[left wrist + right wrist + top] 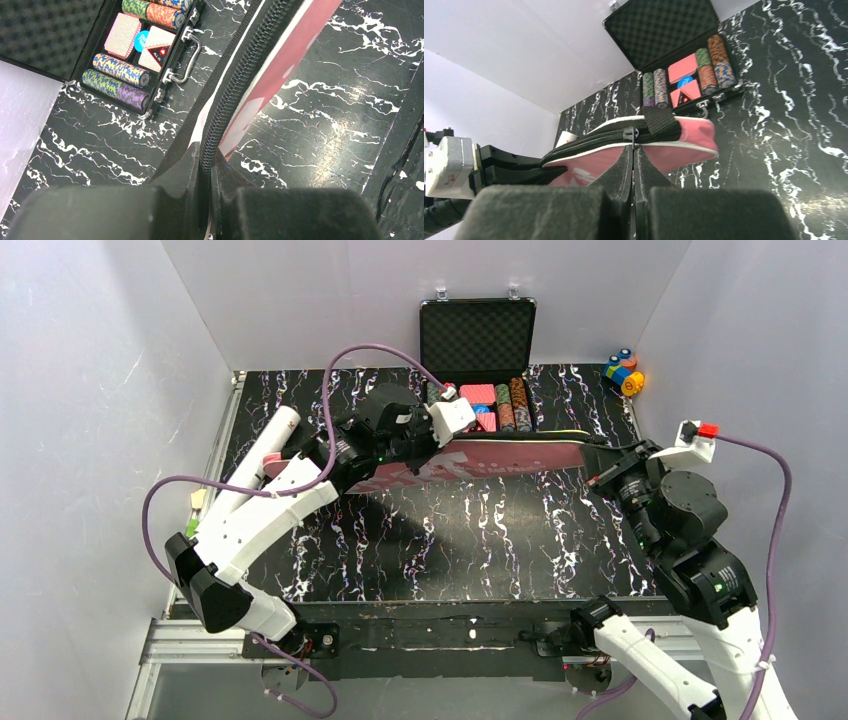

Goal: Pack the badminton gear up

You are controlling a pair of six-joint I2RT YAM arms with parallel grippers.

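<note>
The pink "SPORT" bag [500,458] is held up above the worktop [450,550], just in front of the open poker chip case [478,340], with its narrow end pointing right of the case. The left end effector [206,150] is pinched tight on the bag's black zip track [235,75] at the wide end, in front of the case and to its left. The right end effector [634,147] is closed at the narrow end, front-right of the case. Its fingers meet just under the small zip pull [634,134], beside a black strap tab [659,120], and they seem to nip the pull or the seam there.

The step in hand looks like working the zip, one arm anchoring the bag while the other takes the slider. Whether the rackets are inside cannot be told.

A long white tube [272,435] lies outside the bag, well left of the case, partly under the left arm.

The next move calls for the right end effector to open and let go, with the left grip holding the fabric.
</note>
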